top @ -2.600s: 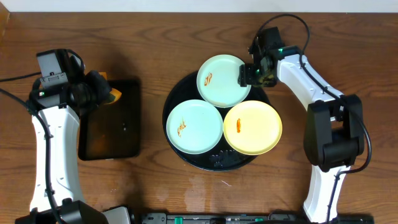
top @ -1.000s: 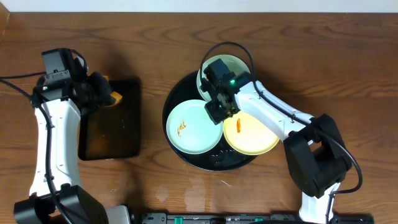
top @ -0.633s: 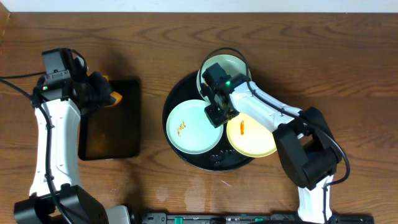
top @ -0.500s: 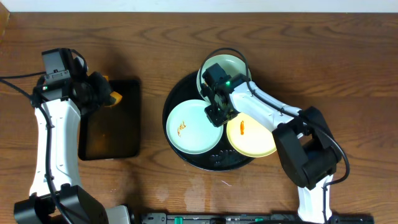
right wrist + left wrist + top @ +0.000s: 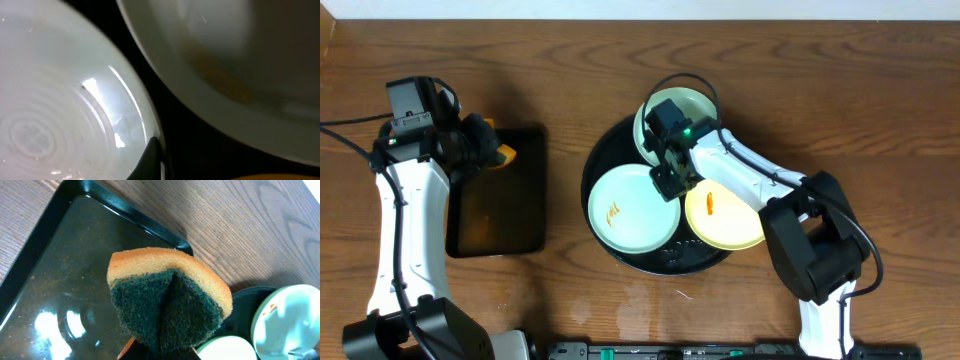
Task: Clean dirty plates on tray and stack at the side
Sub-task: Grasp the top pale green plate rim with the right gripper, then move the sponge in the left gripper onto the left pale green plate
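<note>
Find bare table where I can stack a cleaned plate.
Widest bare wood right of the round tray, past the right arm, and along the far edge. A narrow strip separates it from the rectangular tray. Three plates crowd the round tray.

My left arm (image 5: 405, 230) stretches up the table's left side, with the left gripper (image 5: 480, 150) clamped on a sponge (image 5: 167, 305). My right arm (image 5: 750, 180) bends at the elbow and reaches leftward, right gripper (image 5: 667, 183) pointing down, pinched on a plate (image 5: 632, 210) rim.
</note>
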You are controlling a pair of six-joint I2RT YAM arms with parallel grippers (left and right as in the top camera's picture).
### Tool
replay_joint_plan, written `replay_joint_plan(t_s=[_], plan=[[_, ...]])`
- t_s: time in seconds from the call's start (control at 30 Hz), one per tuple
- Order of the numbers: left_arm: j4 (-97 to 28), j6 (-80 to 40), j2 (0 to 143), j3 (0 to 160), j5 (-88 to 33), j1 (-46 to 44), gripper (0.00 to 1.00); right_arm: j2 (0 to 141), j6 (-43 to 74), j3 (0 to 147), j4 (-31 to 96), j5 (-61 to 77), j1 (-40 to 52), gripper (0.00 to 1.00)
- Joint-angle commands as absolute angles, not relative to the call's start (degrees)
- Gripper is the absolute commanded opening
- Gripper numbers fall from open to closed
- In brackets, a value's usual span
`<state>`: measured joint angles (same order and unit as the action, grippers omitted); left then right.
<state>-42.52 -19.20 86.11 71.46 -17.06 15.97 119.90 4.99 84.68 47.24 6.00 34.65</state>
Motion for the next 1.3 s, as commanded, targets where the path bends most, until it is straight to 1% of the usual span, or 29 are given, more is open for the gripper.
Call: replay_joint_plan(t_s=[0.0,0.13,0.23,0.33,0.4,0.47,0.57,0.73,0.87,0.93,1.03,1.13,1.27], plan=[[-42.0,-18.2,83.9,73.8,-18.9,15.9,0.07,120.7,4.6,85.3,47.6,7.8,35.2,0.01],[-40.8,-18.2,83.3,73.5,-18.8,15.7,0.08,120.7,4.6,85.3,47.4,7.8,35.2,0.01],[-43.2,-18.7,84.7,72.3,-19.6,14.3,0.08,120.7,4.7,85.3,47.0,7.8,35.2,0.01],[-47.2,-19.9,86.8,71.8,-25.4,11.7,0.07,120.7,4.7,85.3,46.9,7.8,35.2,0.01],[-47.4,-20.0,87.7,71.8,-29.7,9.4,0.08,120.7,5.4,85.3,46.7,7.7,35.2,0.01],[-46.1,-20.1,87.8,71.8,-31.6,7.0,0.07,120.7,7.5,85.3,46.1,7.7,35.2,0.01],[-45.1,-20.7,87.9,71.8,-31.2,3.3,0.07,120.7,8.8,85.4,45.7,7.7,35.2,0.01],[-45.2,-26.4,89.3,71.4,-30.4,-2.8,0.07,120.7,12.0,86.0,45.7,5.8,34.9,0.01],[-43.0,-27.3,92.5,71.3,-30.3,-9.0,0.07,120.7,13.8,86.7,45.8,5.8,34.9,0.01],[-42.4,-31.0,94.8,71.3,-27.3,-12.0,0.08,120.7,14.6,86.9,45.7,5.8,34.9,0.01],[-42.3,-36.8,99.4,71.3,-19.5,-16.6,0.07,120.7,15.2,87.5,45.9,5.4,34.8,0.01],[-42.1,-39.0,103.4,71.3,-18.2,-18.5,0.08,120.7,18.5,88.5,47.2,2.7,34.8,0.01],[-41.6,-39.8,107.7,71.3,-18.4,-19.0,0.07,120.7,18.4,89.2,47.5,2.8,34.8,0.01]])
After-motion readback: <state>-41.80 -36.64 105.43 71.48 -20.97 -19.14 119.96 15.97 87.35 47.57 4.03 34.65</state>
